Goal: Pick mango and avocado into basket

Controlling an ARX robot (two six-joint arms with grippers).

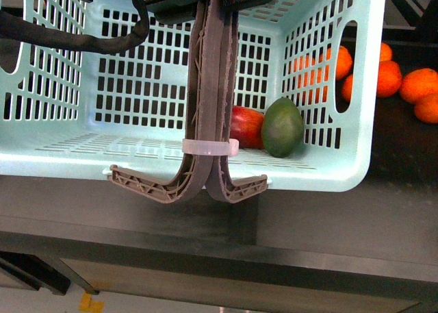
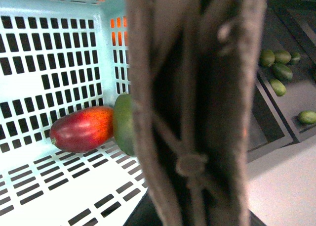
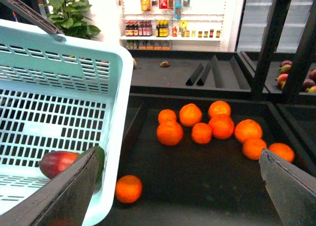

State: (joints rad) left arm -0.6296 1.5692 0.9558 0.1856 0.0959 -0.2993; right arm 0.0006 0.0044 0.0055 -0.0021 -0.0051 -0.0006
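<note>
I see the basket [image 1: 328,25] hanging by its handle [image 1: 212,87], which fills the left wrist view, so I cannot tell the left fingers. The mango [image 2: 82,128] and avocado [image 1: 282,127] lie touching inside it. My right gripper [image 3: 177,186] is wide open, empty, over the oranges [image 3: 207,124]. I judge picking done; next only setting down.

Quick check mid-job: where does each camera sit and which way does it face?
Front: on the body, facing the light aqua slotted basket; gripper partly visible at the top.
Left wrist: right against the brown-grey basket handle; red-yellow mango inside.
Right wrist: above round oranges, open gripper fingers framing.
Shared: all show the mango and dark green avocado.
</note>
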